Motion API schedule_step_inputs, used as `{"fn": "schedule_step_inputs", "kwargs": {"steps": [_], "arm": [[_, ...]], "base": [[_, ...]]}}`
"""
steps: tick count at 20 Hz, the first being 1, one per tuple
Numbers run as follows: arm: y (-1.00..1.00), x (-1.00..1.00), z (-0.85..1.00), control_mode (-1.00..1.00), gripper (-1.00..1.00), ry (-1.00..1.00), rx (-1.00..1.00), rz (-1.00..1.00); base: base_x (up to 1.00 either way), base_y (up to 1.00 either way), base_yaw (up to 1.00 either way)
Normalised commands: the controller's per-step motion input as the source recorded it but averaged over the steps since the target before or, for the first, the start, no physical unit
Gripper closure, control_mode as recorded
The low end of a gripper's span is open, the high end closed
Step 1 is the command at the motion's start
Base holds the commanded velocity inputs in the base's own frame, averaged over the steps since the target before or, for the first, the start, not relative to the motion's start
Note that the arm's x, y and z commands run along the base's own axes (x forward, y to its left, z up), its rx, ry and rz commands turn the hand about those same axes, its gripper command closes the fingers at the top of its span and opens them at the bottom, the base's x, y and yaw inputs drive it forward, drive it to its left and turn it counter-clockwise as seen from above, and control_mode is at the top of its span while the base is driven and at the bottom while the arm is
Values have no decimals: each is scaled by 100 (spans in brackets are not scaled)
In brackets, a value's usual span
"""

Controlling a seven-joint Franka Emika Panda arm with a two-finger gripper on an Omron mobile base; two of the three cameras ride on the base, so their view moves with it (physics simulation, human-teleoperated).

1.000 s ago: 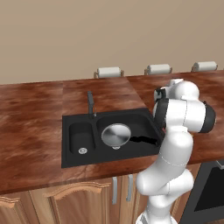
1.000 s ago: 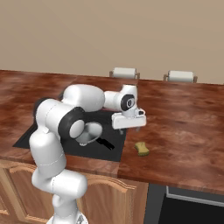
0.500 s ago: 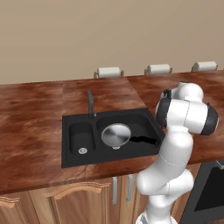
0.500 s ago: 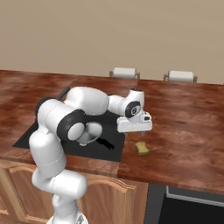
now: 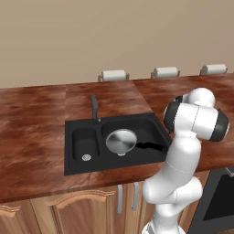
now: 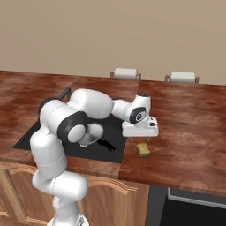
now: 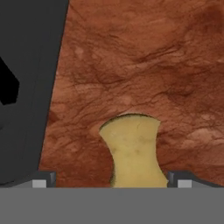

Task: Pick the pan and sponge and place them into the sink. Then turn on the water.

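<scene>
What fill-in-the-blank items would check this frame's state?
1. The pan lies in the sink's ____ basin.
2. The sponge lies on the ____.
3. The claw above the sponge is ____.
4. The sponge's colour is ____.

Missing: larger; counter; open; yellow

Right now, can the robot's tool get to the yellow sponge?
Probably yes. The open tool hangs just above the sponge, which lies alone on the counter beside the sink, nothing between them.
</scene>
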Motion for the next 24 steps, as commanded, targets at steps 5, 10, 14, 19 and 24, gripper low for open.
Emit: {"fn": "schedule_step_inputs", "kwargs": {"steps": [5,10,14,19,24], "arm": [[-4,0,-14,-100,-100,0,0,-6],[-3,0,-16,-100,-100,0,0,-2],[-8,0,-12,-100,-100,0,0,1],[-10,0,-11,-100,-100,0,0,4],[-2,0,-14,-100,-100,0,0,5]], "base": [[0,0,0],[0,0,0],[0,0,0],[0,0,0],[0,0,0]]}}
